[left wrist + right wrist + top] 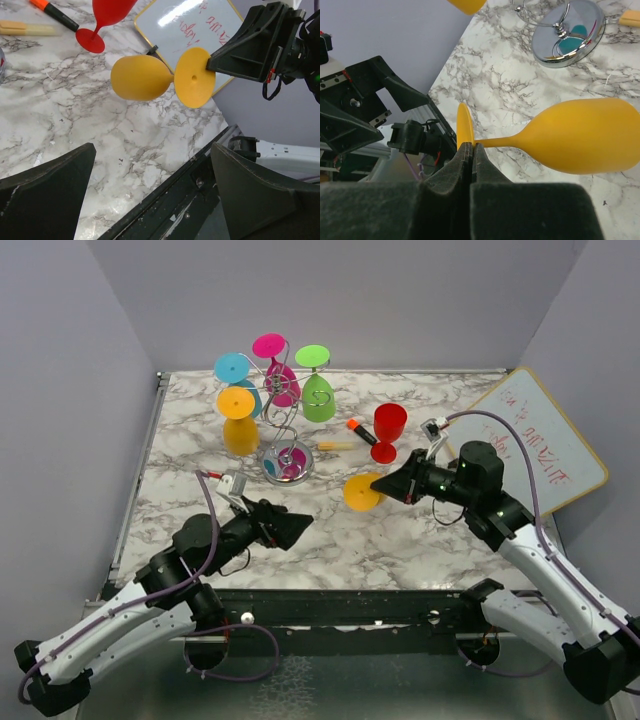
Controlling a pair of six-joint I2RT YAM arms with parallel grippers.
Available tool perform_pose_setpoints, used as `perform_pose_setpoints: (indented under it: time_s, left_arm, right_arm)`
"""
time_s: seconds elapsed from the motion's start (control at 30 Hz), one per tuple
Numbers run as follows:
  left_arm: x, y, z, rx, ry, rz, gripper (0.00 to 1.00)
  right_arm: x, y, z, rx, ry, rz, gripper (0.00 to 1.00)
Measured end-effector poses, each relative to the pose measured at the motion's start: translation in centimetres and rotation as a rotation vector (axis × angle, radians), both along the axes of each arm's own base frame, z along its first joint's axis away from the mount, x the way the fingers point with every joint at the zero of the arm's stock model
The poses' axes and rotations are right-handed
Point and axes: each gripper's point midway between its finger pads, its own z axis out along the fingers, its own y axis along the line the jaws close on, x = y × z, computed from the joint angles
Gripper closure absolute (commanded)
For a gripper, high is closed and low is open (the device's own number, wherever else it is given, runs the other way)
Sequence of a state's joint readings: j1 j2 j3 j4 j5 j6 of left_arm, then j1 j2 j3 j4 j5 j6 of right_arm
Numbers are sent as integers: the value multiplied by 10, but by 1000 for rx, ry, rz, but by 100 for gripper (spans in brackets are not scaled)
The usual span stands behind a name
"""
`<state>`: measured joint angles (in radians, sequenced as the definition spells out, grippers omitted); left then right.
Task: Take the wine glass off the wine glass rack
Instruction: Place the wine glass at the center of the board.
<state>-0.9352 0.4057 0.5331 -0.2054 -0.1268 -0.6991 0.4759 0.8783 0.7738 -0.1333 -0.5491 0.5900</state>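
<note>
The chrome wine glass rack [283, 412] stands at the back left on its mirror base [568, 32]. Cyan [232, 368], pink [270, 346], green [318, 396] and orange [240, 422] glasses hang on it upside down. My right gripper [380, 484] is shut on the foot rim of an orange wine glass [360, 492], off the rack. It holds the glass on its side well above the table, right of the rack. The bowl [590, 135] and foot [195, 77] show clearly. My left gripper [296, 524] is open and empty near the front edge [155, 200].
A red wine glass [388, 430] stands upright on the table behind the held glass. An orange-capped marker [361, 431] and a pale yellow stick [335, 445] lie beside the rack base. A whiteboard [535, 440] leans at the right. The table's black front rail [200, 170] is nearer to me than my left gripper.
</note>
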Motion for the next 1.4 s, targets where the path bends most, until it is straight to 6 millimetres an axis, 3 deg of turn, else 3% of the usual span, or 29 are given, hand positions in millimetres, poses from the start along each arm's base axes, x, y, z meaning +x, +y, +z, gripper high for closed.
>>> perform_pose_setpoints:
  time_s: [0.2,0.63,1.0,1.33,1.4]
  left_arm:
    - [-3,-8,4,-25,-11,-41,1]
    - [-12,-35,1,-116,20,-157,5]
    - [-6,-46,0,-126,32,-162,11]
    - [-10,-57,16,-214,31,-211,21]
    - [-9,-59,17,-219,30,-217,27]
  right_arm:
    - [-4,6,-7,-3,32,51,99]
    - [-28,9,3,20,1,174,99]
    - [-39,16,0,37,37,264,99]
    - [-46,21,5,83,47,318,99]
    - [-46,21,6,90,54,321,99]
